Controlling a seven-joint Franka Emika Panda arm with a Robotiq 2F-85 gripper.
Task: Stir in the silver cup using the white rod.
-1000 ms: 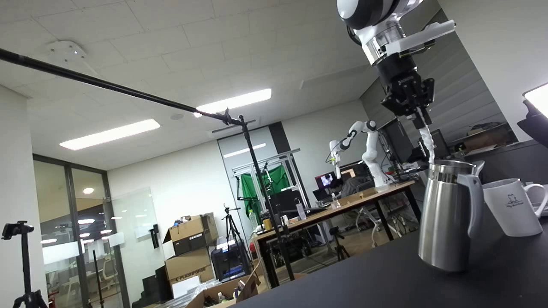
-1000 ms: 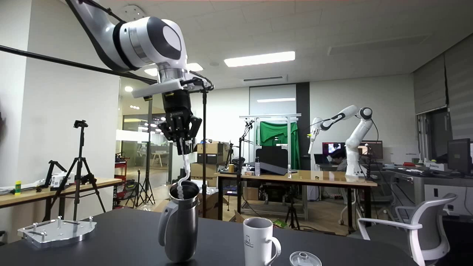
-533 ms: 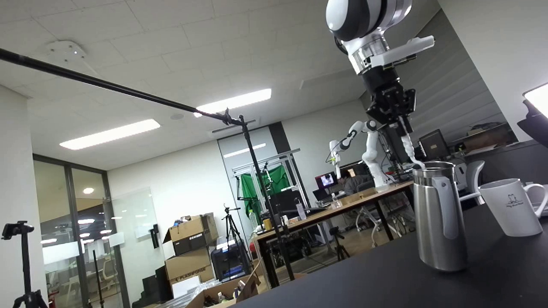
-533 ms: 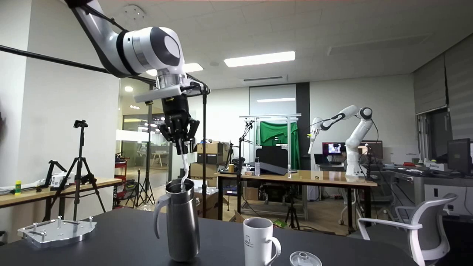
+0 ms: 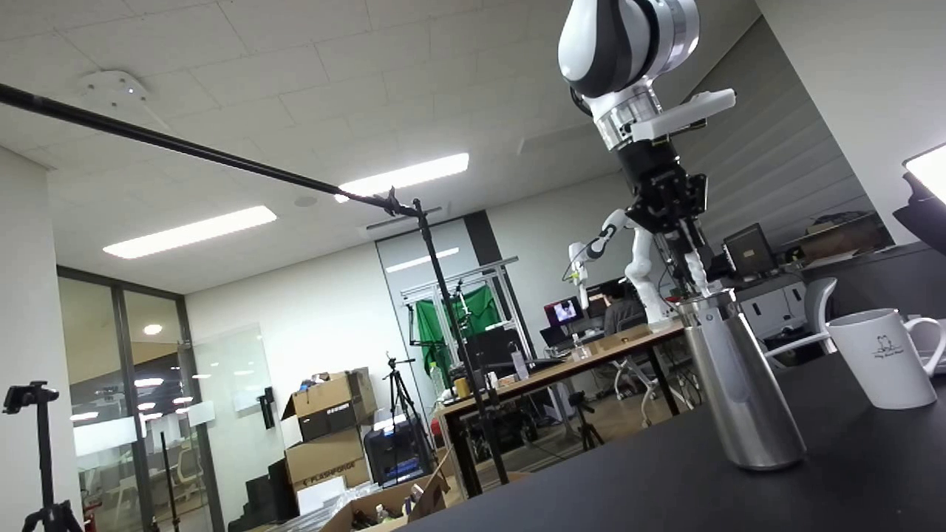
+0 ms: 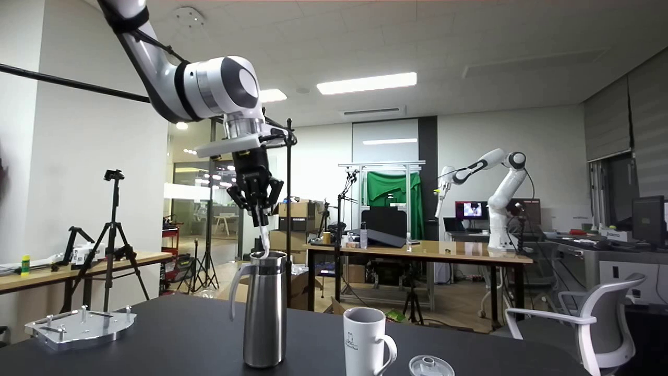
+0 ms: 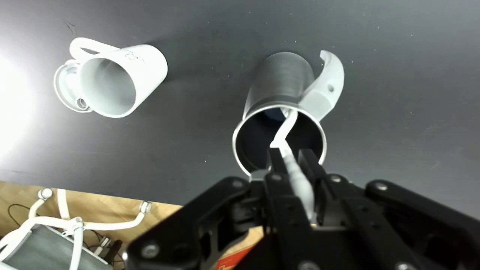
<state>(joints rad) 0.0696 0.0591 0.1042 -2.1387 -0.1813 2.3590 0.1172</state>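
The silver cup is a tall brushed-metal vessel with a grey handle. It stands upright on the black table in both exterior views [image 5: 743, 403] [image 6: 265, 318] and shows from above in the wrist view [image 7: 279, 78]. My gripper [image 6: 259, 222] is just above its rim, pointing down, and shows in the wrist view [image 7: 290, 153]. It is shut on the white rod [image 7: 285, 129], whose upper part sits between the black fingers [image 7: 277, 161]. The rod [image 6: 265, 241] is bent, and its lower part goes into the cup. Its lower end is hidden in exterior views.
A white handled mug [image 6: 360, 342] stands beside the cup, with a small round lid [image 6: 430, 367] near it. A metal plate with posts [image 6: 81, 328] lies at the table's left in that exterior view. A chair [image 6: 608, 318] stands beyond the black table [image 6: 182, 329].
The silver cup was leaning and has come upright, its rim swinging over while its base stays nearly in place. The arm and rod have moved with it and lower, the rod staying in the cup.
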